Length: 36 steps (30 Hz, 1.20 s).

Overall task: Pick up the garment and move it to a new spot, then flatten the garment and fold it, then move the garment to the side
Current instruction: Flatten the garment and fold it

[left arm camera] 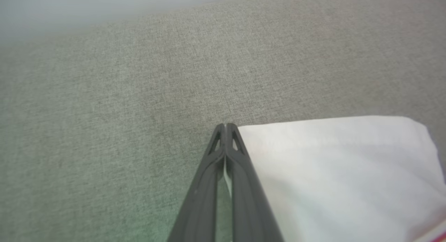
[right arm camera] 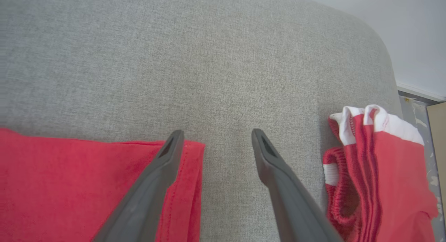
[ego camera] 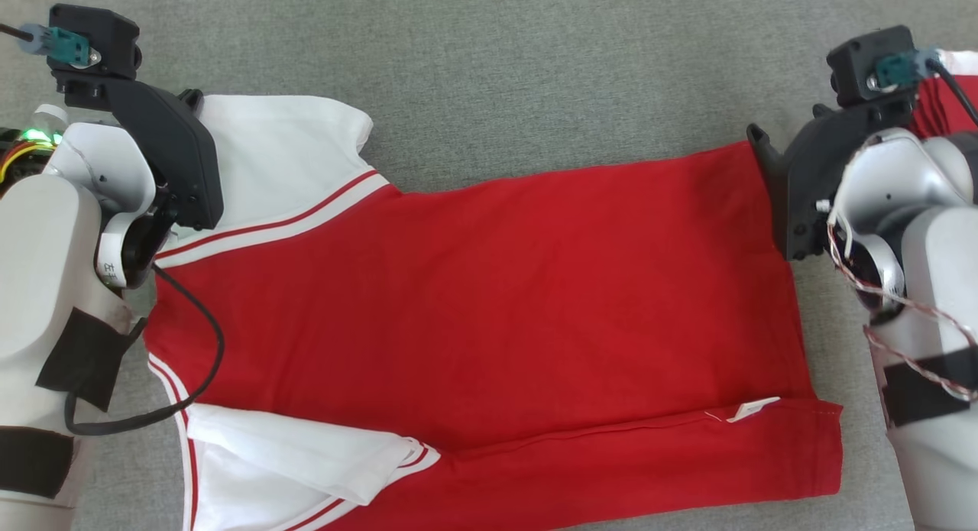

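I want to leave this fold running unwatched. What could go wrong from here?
1. The left gripper is shut on a thin edge of the white sleeve, while the right gripper is open at the red hem corner of the garment: a lift could skew the cloth or slip free.
2. A second bunched garment lies close beside the right fingers and could get snagged.

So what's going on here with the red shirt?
A two-armed robot is spreading a red and white garment on a grey fabric surface. Its left arm has its jaws shut on the edge of the white sleeve. The right arm holds its jaws open at the hem corner. The garment lies mostly flat.
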{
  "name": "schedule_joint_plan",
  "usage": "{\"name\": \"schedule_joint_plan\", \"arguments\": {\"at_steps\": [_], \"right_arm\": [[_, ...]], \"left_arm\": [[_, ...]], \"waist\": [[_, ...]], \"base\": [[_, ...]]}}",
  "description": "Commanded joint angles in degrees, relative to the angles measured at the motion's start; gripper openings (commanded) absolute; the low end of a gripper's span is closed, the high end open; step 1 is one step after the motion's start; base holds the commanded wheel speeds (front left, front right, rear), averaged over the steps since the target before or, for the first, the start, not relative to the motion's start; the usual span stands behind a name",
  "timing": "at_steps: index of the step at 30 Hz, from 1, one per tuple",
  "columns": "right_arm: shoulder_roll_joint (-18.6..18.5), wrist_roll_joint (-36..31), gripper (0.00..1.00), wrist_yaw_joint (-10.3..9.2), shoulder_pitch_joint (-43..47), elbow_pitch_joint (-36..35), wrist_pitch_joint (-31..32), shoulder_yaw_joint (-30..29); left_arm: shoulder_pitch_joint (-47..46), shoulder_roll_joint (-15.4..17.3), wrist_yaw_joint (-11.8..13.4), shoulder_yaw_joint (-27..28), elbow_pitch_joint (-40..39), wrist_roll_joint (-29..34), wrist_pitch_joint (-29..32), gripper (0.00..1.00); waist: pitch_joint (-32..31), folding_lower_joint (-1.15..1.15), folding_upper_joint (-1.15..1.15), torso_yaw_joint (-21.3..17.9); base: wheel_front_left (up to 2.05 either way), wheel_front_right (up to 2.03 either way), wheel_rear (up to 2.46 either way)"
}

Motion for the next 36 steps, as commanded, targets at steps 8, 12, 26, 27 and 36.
{"name": "schedule_joint_plan", "arguments": {"at_steps": [8,12,26,27,36], "right_arm": [[-0.1,-0.2,1.0,0.02,6.7,-5.4,-0.2,-2.9],[0.7,0.4,1.0,0.02,6.6,-4.9,-2.0,-2.9],[-1.8,1.6,0.65,0.02,0.1,4.4,1.4,3.1],[-2.2,1.9,0.51,0.02,0.1,4.7,2.1,3.5],[-3.9,3.3,0.0,0.02,1.7,4.0,3.2,3.5]], "left_arm": [[0.9,0.8,0.0,0.4,-0.8,-0.9,-0.8,0.0],[0.2,1.0,0.5,0.2,-1.3,-0.8,-0.5,0.0],[-0.7,0.1,0.4,-1.0,-1.7,-1.4,-0.8,0.0],[-0.7,0.1,0.4,-1.0,-1.6,-1.5,-0.9,0.0],[-0.2,0.2,0.3,-1.0,-1.7,-2.0,-2.6,0.0]], "waist": [[0.5,0.0,0.0,-0.1],[1.1,0.0,0.0,-0.1],[2.7,0.0,0.0,1.6],[2.7,0.0,0.0,1.7],[2.1,0.0,0.0,1.7]], "base": [[0.0,0.0,0.0],[0.0,0.0,0.0],[0.0,0.0,0.0],[0.0,0.0,0.0],[0.0,0.0,0.0]]}}
